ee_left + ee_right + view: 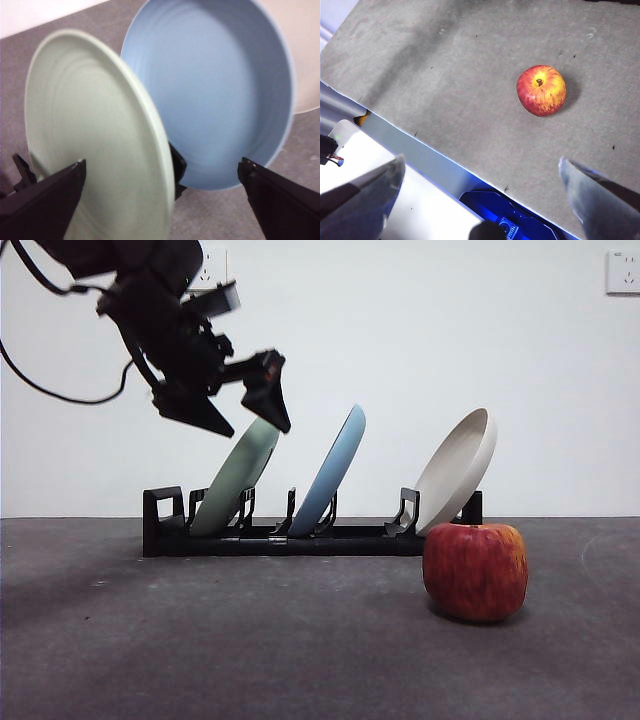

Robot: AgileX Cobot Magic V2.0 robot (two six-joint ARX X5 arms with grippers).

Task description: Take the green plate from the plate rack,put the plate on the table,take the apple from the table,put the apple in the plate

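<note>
Grey counter (pixel 200 640) carries the plate rack (pixel 300 535), the green plate (pixel 235 480) leaning in its end slot. Left claw (pixel 250 410), spread apart, straddles that plate's rim; closing and lifting are called for. Right claw (pixel 480 200) waits open, well apart from the apple (pixel 475 570).

I count 3 plates in 1 plate rack (pixel 300 538): 1 green plate (pixel 235 480), 1 light blue plate (pixel 330 472), 1 cream plate (pixel 456 470). 1 apple (pixel 475 571). My 2 grippers.

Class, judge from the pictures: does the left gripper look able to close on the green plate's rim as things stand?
Probably yes: the left gripper hangs open at the green plate, whose top rim stands clear of the blue plate.
</note>
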